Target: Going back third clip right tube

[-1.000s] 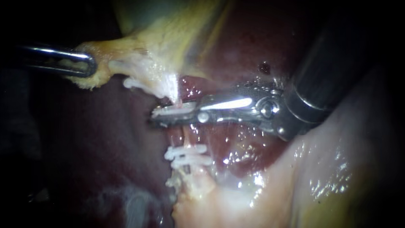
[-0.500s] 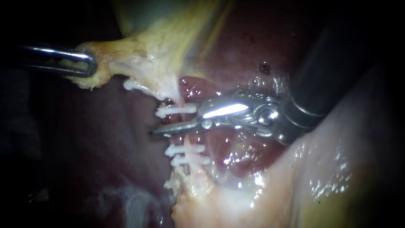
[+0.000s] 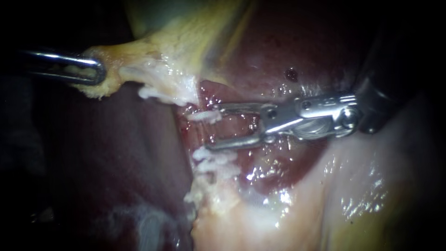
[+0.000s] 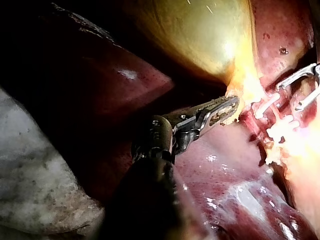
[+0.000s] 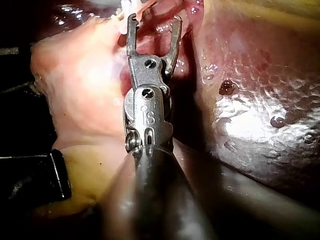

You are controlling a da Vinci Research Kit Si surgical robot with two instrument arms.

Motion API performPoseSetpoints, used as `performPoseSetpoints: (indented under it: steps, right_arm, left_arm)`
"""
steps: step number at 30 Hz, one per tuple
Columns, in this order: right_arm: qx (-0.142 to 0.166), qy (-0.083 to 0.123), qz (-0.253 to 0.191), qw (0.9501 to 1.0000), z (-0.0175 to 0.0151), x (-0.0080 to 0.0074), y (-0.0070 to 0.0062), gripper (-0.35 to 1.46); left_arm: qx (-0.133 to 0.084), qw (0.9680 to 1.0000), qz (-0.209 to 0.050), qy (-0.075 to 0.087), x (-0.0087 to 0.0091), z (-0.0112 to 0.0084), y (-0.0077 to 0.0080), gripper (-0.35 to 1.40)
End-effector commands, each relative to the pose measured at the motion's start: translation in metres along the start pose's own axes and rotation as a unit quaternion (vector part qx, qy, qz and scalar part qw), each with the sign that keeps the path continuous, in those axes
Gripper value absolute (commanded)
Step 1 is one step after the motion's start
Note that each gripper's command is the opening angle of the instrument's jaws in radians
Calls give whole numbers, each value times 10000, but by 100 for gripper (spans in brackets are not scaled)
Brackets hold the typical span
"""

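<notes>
My right instrument (image 3: 214, 128) comes in from the right with its jaws open and empty, the tips just to the right of a thin reddish tube (image 3: 202, 135). A white clip (image 3: 204, 115) sits across the tube just ahead of the upper jaw. Two more white clips (image 3: 214, 163) sit lower on the same tube. In the right wrist view the open jaws (image 5: 154, 20) point at the pink tissue. My left instrument (image 3: 90, 70) is shut on the yellowish gallbladder tissue (image 3: 139, 69) and holds it to the left; the left wrist view shows the same grip (image 4: 225, 107).
Dark red liver (image 3: 116, 153) lies below and left of the tube. The yellow gallbladder (image 4: 200, 30) bulges ahead of my left instrument. Pale glistening tissue (image 3: 353, 195) fills the lower right. A small dark spot (image 3: 291, 74) marks the liver above my right instrument.
My right instrument's jaws opened off the white clip, which stays on the tube, and the instrument drew back to the right. The left instrument held still.
</notes>
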Motion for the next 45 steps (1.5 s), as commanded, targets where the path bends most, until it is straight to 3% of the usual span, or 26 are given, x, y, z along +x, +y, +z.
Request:
performPoseSetpoints:
  steps: [1, 7, 13, 26, 32, 45]
  right_arm:
    - [5, -2, -14, 10000, -7, 3, -2, 50]
    - [15, -9, -127, 9999, -35, 14, -8, 50]
    - [46, -11, -151, 9999, -53, 14, -13, 50]
    - [56, -14, -222, 9997, -60, 14, -22, 50]
    - [71, -13, -256, 9996, -60, 14, -25, 50]
    - [87, -10, -256, 9996, -60, 15, -27, 50]
  left_arm:
    - [-1, 10000, 2, -1, 0, 0, 0, -35]
    - [-1, 10000, 2, -1, 0, 0, 0, -35]
    - [-1, 10000, 2, -1, 0, 0, 0, -35]
    - [9, 10000, 16, 5, -2, 7, -6, -35]
    - [5, 10000, 43, -2, -9, 26, -16, -35]
    - [-91, 9996, 252, -75, -23, 96, -47, -35]
